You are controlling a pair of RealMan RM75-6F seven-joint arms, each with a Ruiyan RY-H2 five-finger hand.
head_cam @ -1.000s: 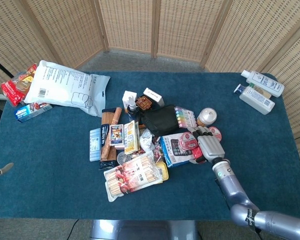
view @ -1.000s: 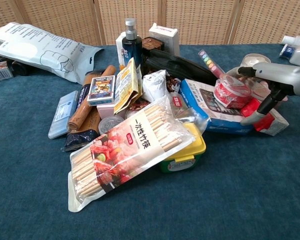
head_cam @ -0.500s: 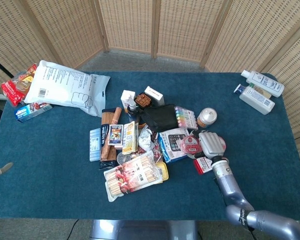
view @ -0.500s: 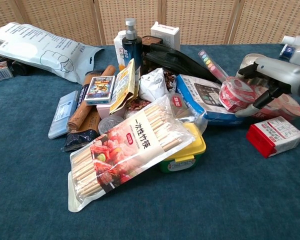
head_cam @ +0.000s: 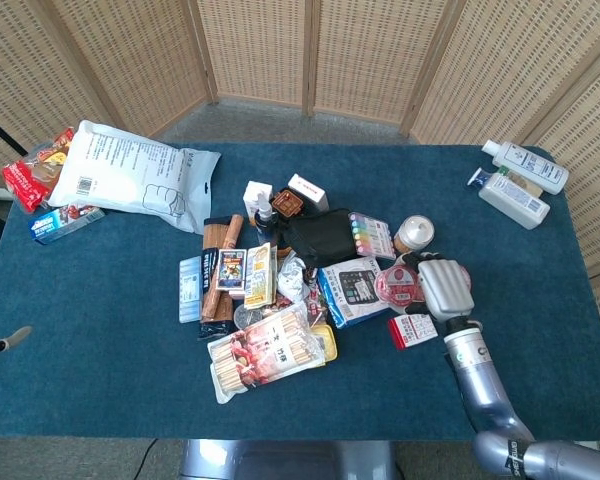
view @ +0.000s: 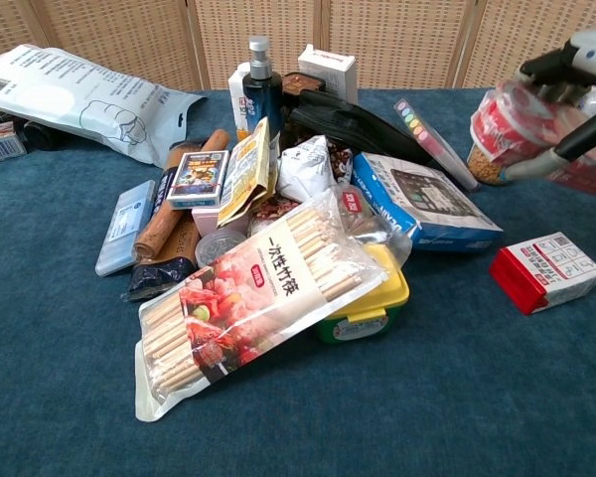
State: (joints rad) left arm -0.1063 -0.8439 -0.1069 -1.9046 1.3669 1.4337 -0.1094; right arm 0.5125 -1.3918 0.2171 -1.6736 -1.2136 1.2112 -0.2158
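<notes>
The right hand (view: pixel 566 94) clamps a light, thin-walled, crushable red snack cup (view: pixel 507 124), likely best held round its sides.

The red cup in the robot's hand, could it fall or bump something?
Maybe. The right hand holds the red cup tilted in the air, gripped from one side, so it might slip and drop toward the red and white box or the blue box below. The jar stands close beside it, so a sideways swing could knock that over.

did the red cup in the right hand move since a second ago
Yes. The right hand has lifted the red cup up off the blue box.
</notes>
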